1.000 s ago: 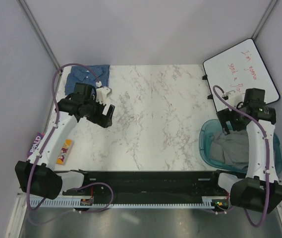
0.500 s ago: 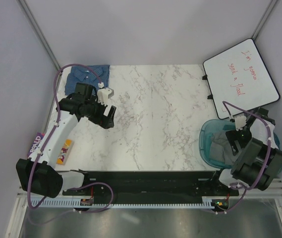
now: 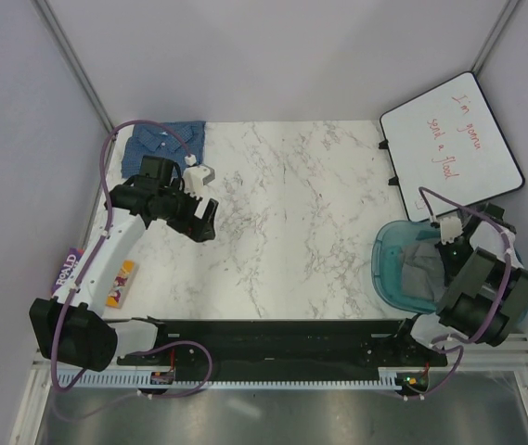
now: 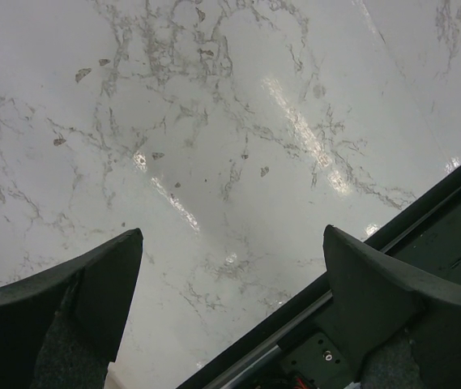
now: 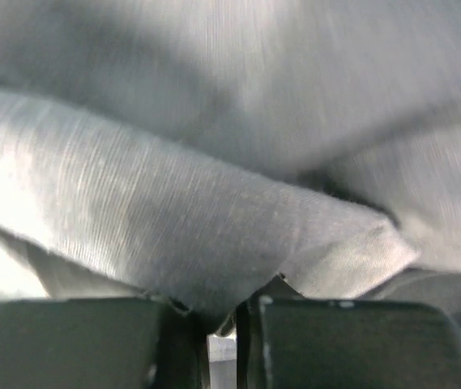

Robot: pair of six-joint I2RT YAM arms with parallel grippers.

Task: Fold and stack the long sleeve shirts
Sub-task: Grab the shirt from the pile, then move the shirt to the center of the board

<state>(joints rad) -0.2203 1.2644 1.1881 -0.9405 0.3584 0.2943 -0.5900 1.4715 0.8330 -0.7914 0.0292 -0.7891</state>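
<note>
The plain grey shirt [image 3: 419, 270] lies crumpled in a teal basket [image 3: 379, 264] at the right edge of the table. My right gripper [image 3: 442, 264] reaches down into the basket. In the right wrist view, the right gripper [image 5: 222, 312] is shut on a fold of the grey shirt [image 5: 214, 219], and cloth fills the frame. The blue checked shirt [image 3: 161, 139] lies folded at the far left corner. My left gripper [image 3: 206, 215] hovers over the bare marble left of centre, and the left gripper [image 4: 232, 235] stands open with nothing between its fingers.
A whiteboard [image 3: 454, 139] with red writing leans at the far right. A colourful book [image 3: 121, 282] lies near the left edge, partly under the left arm. A black rail [image 3: 282, 334] runs along the table's front edge.
The right arm has swung back and down into the basket, and its jaws have closed on the grey shirt. The left gripper has barely shifted.
</note>
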